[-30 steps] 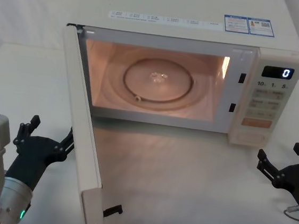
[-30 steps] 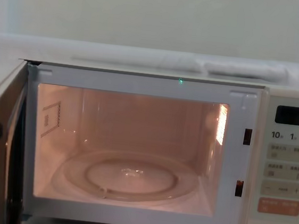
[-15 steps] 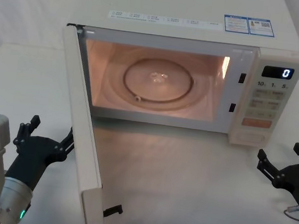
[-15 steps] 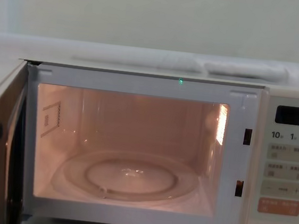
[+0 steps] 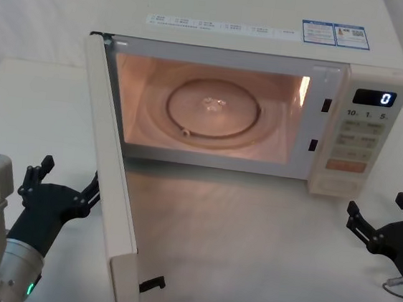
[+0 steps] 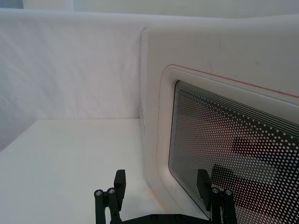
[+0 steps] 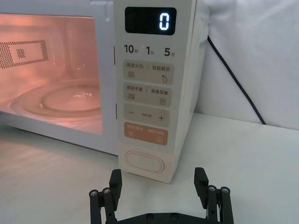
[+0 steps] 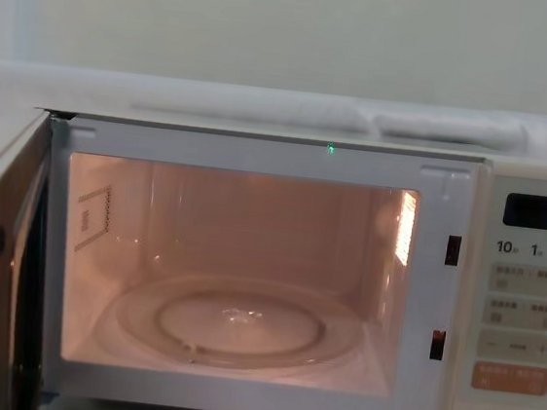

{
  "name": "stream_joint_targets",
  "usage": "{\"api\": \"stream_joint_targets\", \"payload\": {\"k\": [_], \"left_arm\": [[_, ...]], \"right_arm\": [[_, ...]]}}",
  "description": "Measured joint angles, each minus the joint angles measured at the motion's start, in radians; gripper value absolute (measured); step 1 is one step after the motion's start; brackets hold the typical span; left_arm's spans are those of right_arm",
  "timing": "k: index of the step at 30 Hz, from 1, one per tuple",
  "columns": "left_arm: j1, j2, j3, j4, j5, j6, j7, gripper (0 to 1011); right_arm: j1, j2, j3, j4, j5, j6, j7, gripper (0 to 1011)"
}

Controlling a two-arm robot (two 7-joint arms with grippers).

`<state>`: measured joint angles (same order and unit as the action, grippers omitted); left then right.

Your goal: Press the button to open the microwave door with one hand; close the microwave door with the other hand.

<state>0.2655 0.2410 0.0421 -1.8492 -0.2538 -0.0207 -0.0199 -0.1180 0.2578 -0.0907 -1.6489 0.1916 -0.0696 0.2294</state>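
Both claws apart: left claw beside microwave door, perhaps touching.

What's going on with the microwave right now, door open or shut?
The microwave door stands wide open, with the cavity lit and the display reading 0. The left gripper sits open just outside the door, by its window. The right gripper hovers open above the table, in front of the button and clear of it.

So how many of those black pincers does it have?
2. The left pincer sits outside the open microwave door; the right pincer waits right of the button. Both open.
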Motion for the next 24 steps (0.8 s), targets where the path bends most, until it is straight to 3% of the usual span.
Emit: {"api": "stream_joint_targets", "payload": {"k": [24], "left_arm": [[0.000,0.000,0.000,0.000,0.000,0.000,0.000,1001]], "right_arm": [[0.000,0.000,0.000,0.000,0.000,0.000,0.000,1001]]}}
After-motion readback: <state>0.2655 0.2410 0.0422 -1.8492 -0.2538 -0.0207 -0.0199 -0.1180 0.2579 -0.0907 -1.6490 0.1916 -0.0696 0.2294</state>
